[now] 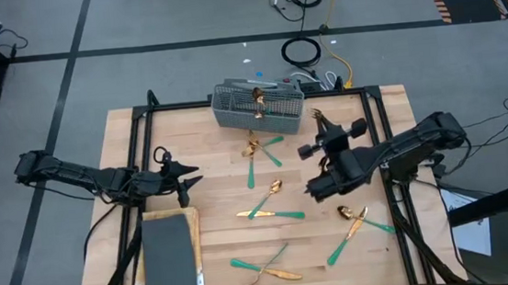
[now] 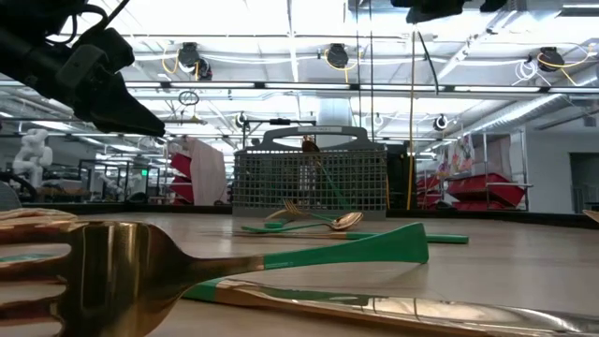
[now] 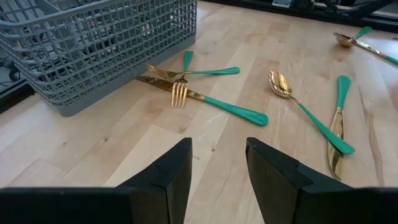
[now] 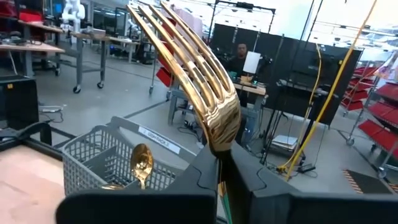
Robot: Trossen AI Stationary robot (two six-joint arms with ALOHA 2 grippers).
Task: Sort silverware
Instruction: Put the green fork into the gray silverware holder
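Gold and teal silverware is lying scattered over your wooden table [image 1: 207, 128] in the high view: three crossed pieces [image 1: 261, 149] just in front of the grey wire basket [image 1: 257, 103], a pair [image 1: 269, 206] mid-table, another near the front edge, and a spoon and knife [image 1: 355, 224] toward the right rail. Your right gripper [image 1: 318, 118] is hanging just right of the basket, above the table's back right part, clamping a gold fork [image 1: 323, 118]; your left gripper [image 1: 193, 178] is waiting with fingers apart at the left side, beside a grey slab [image 1: 168, 256] at the front left corner, with bare wood between it and the nearest pieces. In the low view a fork head [image 2: 103, 281] and a teal handle [image 2: 346, 251] are filling the foreground at the near edge, while the basket [image 2: 309, 178] is standing at the far edge with a gold piece poking out of it. In the left wrist view your spread fingers [image 3: 171, 177] are pointing over open wood toward a fork [image 3: 214, 104] lying by the basket's corner [image 3: 99, 50] and a spoon [image 3: 305, 109] further out. In the right wrist view your closed fingers [image 4: 205, 171] are gripping the fork [image 4: 199, 81] tines-up, above the basket [image 4: 106, 155], where a gold spoon [image 4: 142, 163] is standing.
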